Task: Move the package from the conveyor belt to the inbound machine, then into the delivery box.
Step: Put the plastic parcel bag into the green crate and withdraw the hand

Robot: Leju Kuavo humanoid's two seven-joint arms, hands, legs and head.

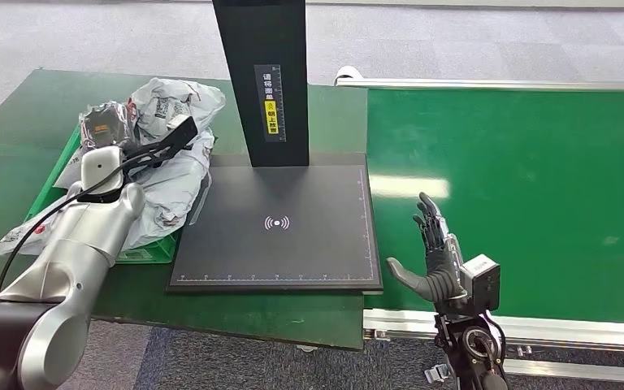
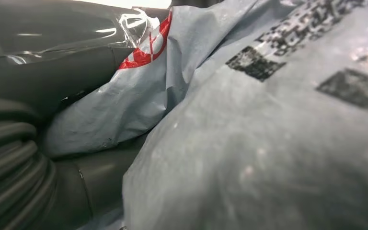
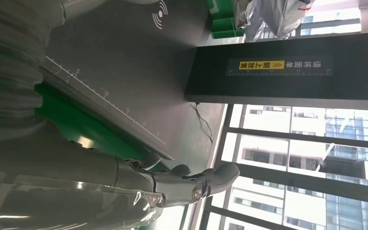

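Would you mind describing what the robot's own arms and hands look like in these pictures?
The left arm is smooth, rounded silver metal with a black cable running along it and a black band near the wrist. The right hand has dark grey, glossy, segmented fingers and a thick grey thumb, with a small dark box at its wrist. The right wrist view shows a grey ribbed cover behind that hand.
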